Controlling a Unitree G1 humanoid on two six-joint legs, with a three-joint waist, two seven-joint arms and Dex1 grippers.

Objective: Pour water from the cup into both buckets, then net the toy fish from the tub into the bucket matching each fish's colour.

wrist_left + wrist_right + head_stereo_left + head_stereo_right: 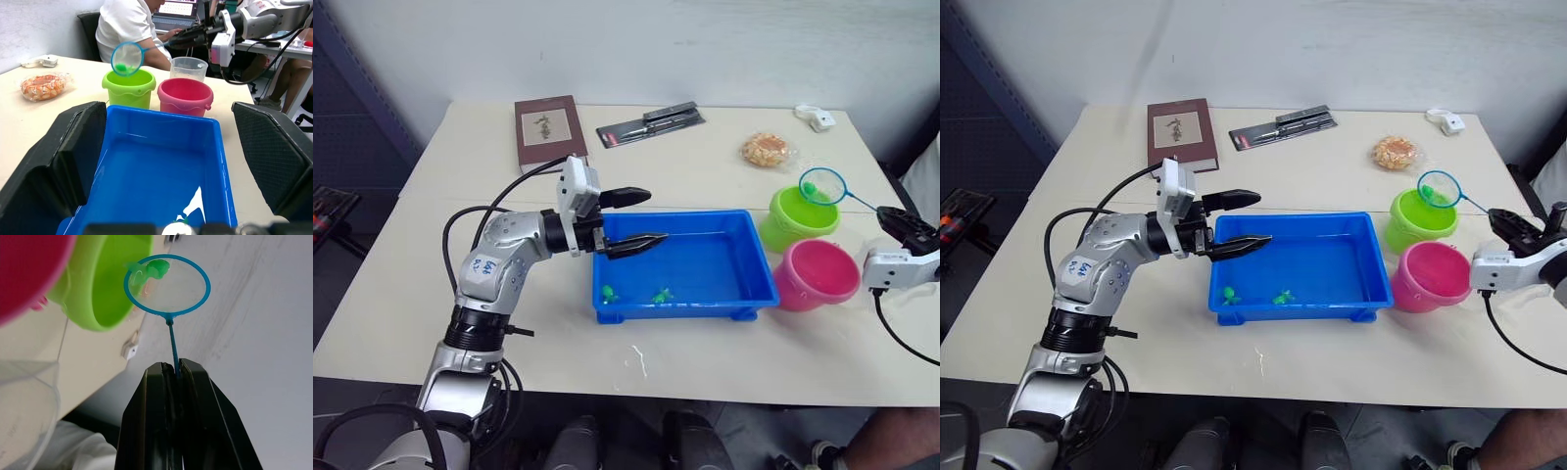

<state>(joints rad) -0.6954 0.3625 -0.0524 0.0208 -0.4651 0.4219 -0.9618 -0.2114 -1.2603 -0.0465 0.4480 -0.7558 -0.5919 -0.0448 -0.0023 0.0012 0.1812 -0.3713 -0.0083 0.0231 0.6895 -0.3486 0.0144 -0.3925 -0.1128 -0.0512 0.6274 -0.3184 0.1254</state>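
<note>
Two green fish (634, 294) lie at the near wall of the blue tub (744, 257). The left hand (633, 220) hovers over the tub's 9 o'clock end, fingers spread wide, touching nothing. At the tub's 3 o'clock sit the pink bucket (818, 275) and, behind it, the green bucket (798, 220). The right hand (173, 377) is pressed together on the net (167, 285) handle, hoop with a green fish (152, 270) over the green bucket. A clear cup (189, 68) stands beyond the buckets on the counter (705, 162).

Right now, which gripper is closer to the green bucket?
Right. The right gripper hangs just beside the green bucket, holding the net over it; the left gripper sits open at the tub's left end.
</note>
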